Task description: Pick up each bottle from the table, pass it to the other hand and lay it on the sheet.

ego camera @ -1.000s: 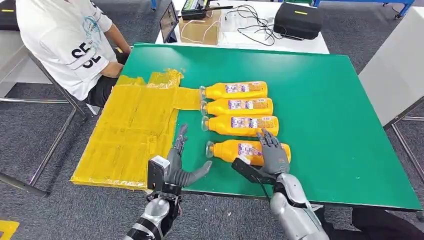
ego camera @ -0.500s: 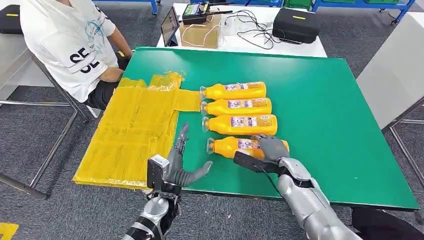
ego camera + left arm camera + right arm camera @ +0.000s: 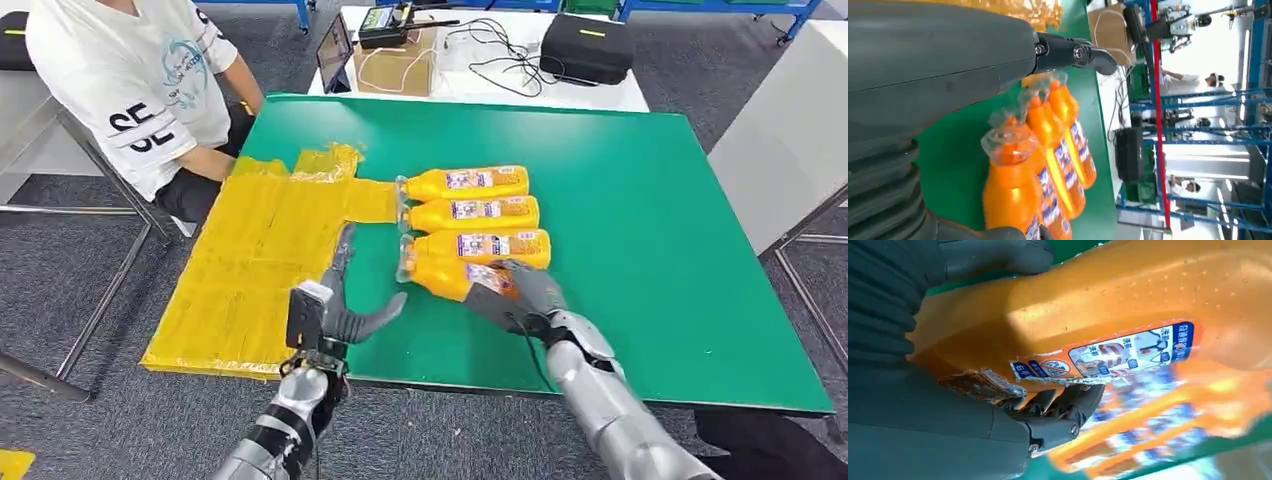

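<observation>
The right robot hand (image 3: 522,290) grips the nearest bottle (image 3: 450,277) just above the counter (image 3: 650,250) near its front edge; passing to the spread left robot hand (image 3: 340,310), it could slip or knock the neighbouring bottles (image 3: 470,215).

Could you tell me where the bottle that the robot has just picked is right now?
In the head view, the bottle is gripped by the right hand, just in front of the three bottles lying on the green table.

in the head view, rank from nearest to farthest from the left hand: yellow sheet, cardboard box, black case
1. yellow sheet, right beside the left hand, at the table's left
2. cardboard box, on the white table straight beyond
3. black case, far right on that table
</observation>
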